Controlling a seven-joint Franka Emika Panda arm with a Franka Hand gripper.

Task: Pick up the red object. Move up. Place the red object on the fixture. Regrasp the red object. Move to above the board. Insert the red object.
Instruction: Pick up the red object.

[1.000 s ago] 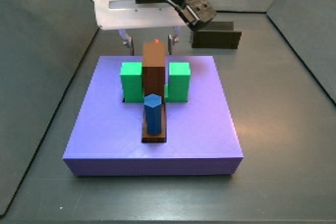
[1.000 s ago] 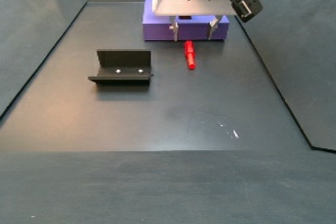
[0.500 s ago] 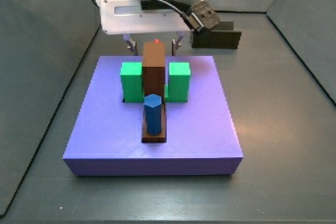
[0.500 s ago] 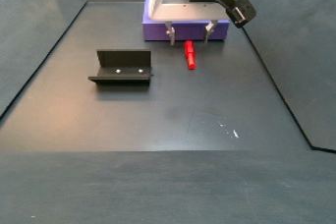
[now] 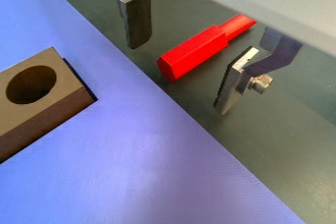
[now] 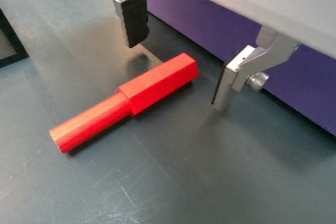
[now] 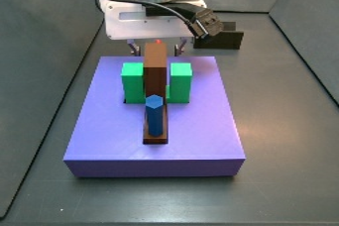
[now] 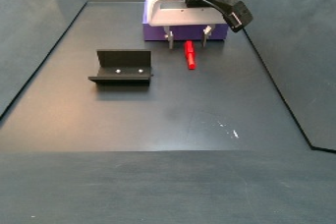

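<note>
The claw [image 6: 184, 56] is hanging low over the dark worktop [image 8: 171, 140], just beside one edge of the board [image 7: 159, 131], with its two silver fingers [image 6: 132, 17] spread wide apart and gripping nothing. The red object [image 6: 125, 103] is lying flat on the worktop, and the end nearest the board is sitting in the gap between the open fingers without either pad touching it; in both wrist views it is showing as a thicker hexagonal section joined to a thinner stem [image 5: 203, 48]. In a side view the red object [image 8: 190, 54] is stretching away from the board's edge toward the open floor, directly under the arm's white wrist housing [image 8: 184, 10].

The board is carrying two green blocks [image 7: 133, 81] on either side of a tall brown upright [image 7: 158, 66], with a blue hexagonal peg [image 7: 155, 116] standing in front of it. In a wrist view a dark block with a round hole [image 5: 33, 95] is sitting on the purple surface close to the claw. The board's wall is standing right against the claw's working space, so one finger [image 5: 138, 17] is hanging very close to its edge.

The fixture [image 8: 121, 68] [image 7: 219, 38] is standing well apart from the red object on the worktop, its open side showing two small pale dots, and nothing is lying in it. In a side view it is partly hidden behind the arm.
</note>
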